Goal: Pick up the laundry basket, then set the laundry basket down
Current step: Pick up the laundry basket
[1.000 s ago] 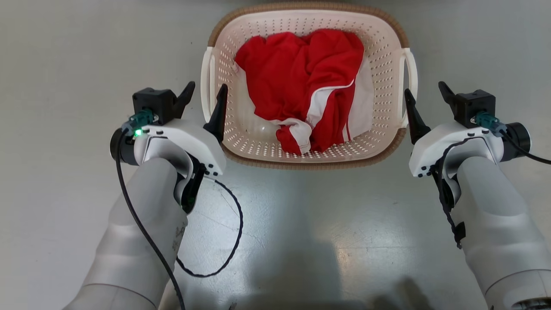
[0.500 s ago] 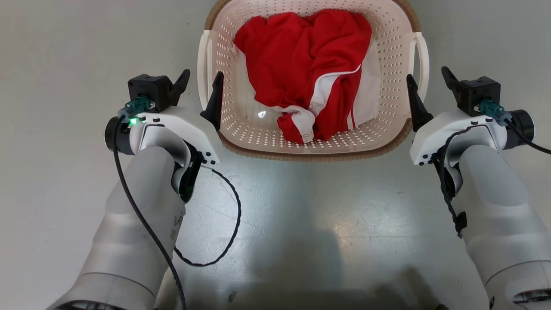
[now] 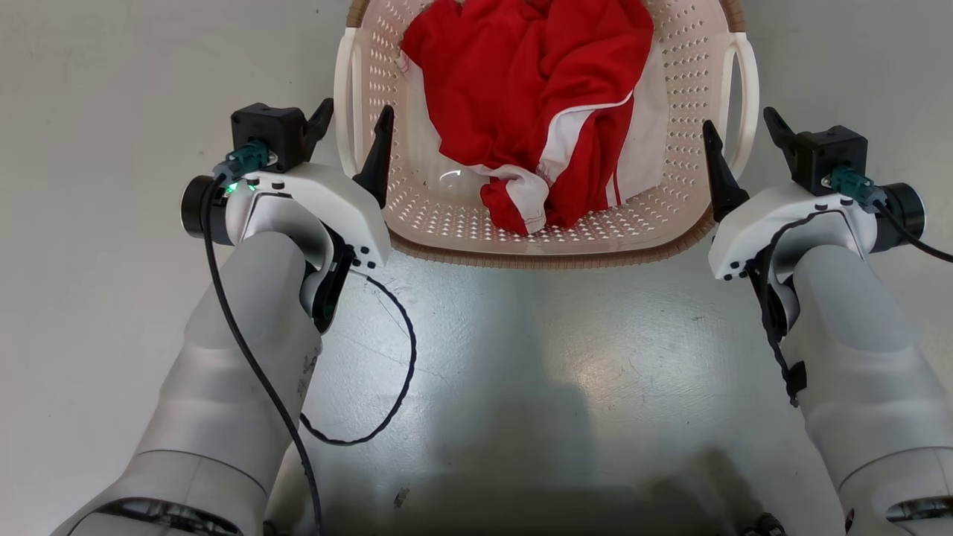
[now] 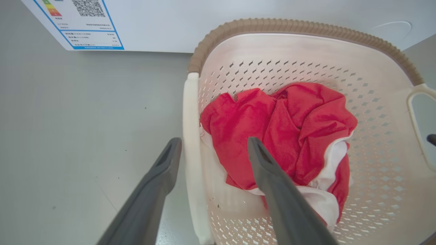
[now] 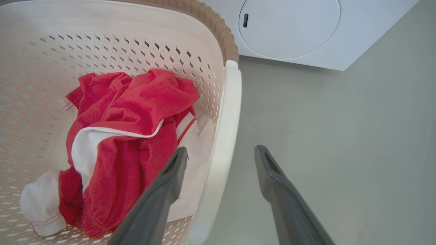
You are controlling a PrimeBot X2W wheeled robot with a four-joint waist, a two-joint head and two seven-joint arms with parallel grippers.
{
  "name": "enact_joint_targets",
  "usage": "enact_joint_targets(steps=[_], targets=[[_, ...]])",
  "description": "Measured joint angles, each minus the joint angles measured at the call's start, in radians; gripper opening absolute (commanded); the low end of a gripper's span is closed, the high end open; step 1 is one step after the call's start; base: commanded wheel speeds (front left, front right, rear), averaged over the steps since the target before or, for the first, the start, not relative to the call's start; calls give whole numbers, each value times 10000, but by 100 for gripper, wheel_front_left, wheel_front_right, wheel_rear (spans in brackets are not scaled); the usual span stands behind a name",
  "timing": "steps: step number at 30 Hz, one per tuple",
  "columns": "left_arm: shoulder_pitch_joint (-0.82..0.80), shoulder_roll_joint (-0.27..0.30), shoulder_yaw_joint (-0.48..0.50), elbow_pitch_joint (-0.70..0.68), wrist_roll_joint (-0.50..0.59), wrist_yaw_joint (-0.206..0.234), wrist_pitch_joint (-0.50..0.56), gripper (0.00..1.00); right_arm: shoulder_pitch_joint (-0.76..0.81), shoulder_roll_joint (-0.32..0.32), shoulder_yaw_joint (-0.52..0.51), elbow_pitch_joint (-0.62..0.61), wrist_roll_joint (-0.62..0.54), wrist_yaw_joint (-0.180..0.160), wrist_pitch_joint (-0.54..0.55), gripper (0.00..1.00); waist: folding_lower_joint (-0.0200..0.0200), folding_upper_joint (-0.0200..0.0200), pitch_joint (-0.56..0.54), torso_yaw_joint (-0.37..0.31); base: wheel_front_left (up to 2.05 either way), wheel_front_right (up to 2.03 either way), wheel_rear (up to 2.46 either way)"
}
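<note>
From seven and five o'clock both forearms (image 3: 246, 357) pointed toward twelve, the left gripper (image 3: 355, 112) spread wide astride the left handle (image 3: 344, 104) and the right gripper (image 3: 738, 120) likewise astride the right handle (image 3: 747, 89) of the laundry basket (image 3: 536, 257), which sat at twelve o'clock, mouth up, long axis nine-to-three, holding a red garment (image 3: 521, 82).

The left pincer (image 3: 357, 112) and right pincer (image 3: 737, 119) stand spread, each astride a white handle (image 4: 190, 136) of the laundry basket (image 3: 551, 257). Outward: bare floor (image 3: 521, 357). Ahead: the washer (image 5: 289, 27). Inward: a red garment (image 3: 521, 82), close.
</note>
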Motion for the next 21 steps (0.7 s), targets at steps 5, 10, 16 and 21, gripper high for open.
enact_joint_targets(steps=[5,10,16,21], targets=[[-132,-4,-178,198,142,0,2,100,-227,10,2,224,12,2,-17,100,0,0,75,-15,0,0,0],[-529,-4,-284,477,142,0,-4,100,-640,17,4,656,54,0,-25,100,0,0,270,-27,0,0,0],[-952,-10,-493,1011,140,2,-4,100,-1126,19,148,1162,230,0,-25,100,0,0,443,-47,0,0,0],[-1321,-12,-594,1260,138,27,-6,100,-1501,19,364,1452,385,2,-25,100,0,0,578,-78,0,0,0]])
